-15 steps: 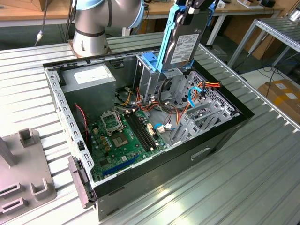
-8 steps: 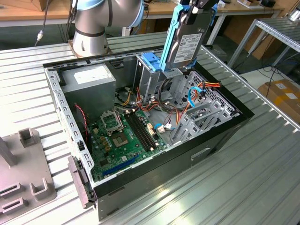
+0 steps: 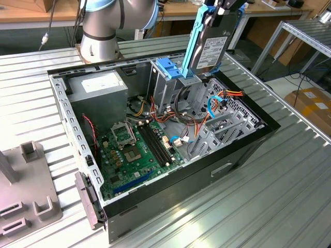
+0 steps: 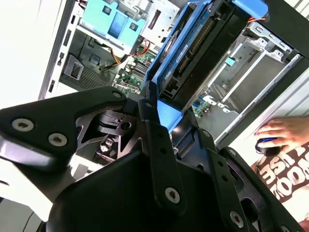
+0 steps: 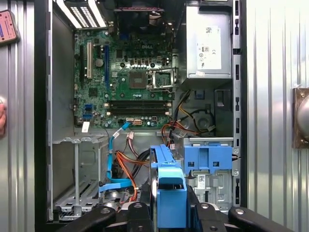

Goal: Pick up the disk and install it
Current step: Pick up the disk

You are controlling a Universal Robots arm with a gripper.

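1. The gripper (image 5: 171,212) is clamped on the disk (image 3: 209,49), gripping it at its upper end. The disk hangs on edge below the gripper, tilted slightly off upright.
2. The disk is in the air over the far part of the open computer case (image 3: 66,116). It hangs just above and beside the blue-topped drive cage (image 3: 168,68), on the exterior view's right of it. It looks clear of the cage, though the exterior view alone does not settle that.
3. Holding the disk by one end leaves its blue side rails (image 3: 196,39) and lower end free. This probably serves to present the narrow edge to a bay, with the rails acting as guides.
4. The case lies on its side on the ribbed metal table (image 3: 269,206) with the side panel off. Its inside therefore faces up toward the arm. The motherboard (image 3: 137,150) lies near the middle, and the grey power-supply box (image 3: 98,89) sits at the far end on the exterior view's left.
5. Loose orange and blue cables (image 5: 118,184) lie beside the cage, under the hanging disk. They could snag it.
6. In the second wrist view a person's hand (image 4: 282,129) rests on a small dark object outside the case wall, apart from the gripper.
7. The pick-up looks done, and the disk is not yet seated in any bay.
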